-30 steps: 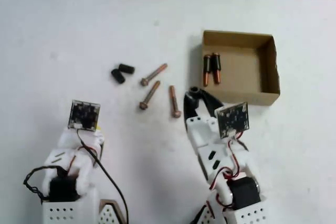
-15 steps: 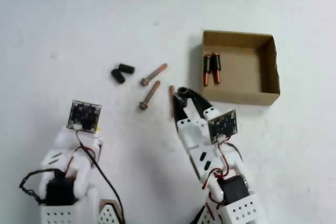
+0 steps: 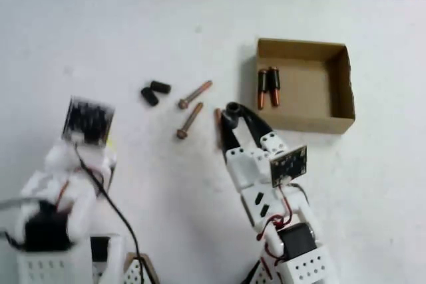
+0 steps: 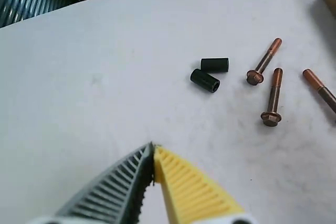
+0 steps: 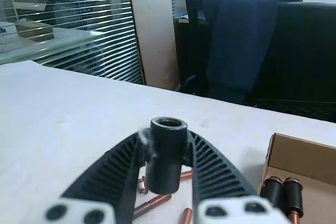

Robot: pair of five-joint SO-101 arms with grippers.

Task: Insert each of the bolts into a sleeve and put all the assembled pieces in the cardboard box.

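My right gripper is shut on a black sleeve, held upright just above the table, right beside one copper bolt. Two more bolts lie to its left. Beyond them, two loose black sleeves lie side by side. The cardboard box at the right holds two assembled pieces. My left gripper is shut and empty, hovering short of the loose sleeves and bolts.
The white table stretches wide around the parts. Both arm bases stand at the near edge. Across the room behind the table are a dark chair and window blinds.
My right gripper, holding the sleeve, has swung left from the box's corner to the nearest bolt. The left arm has risen and shifted left and forward.
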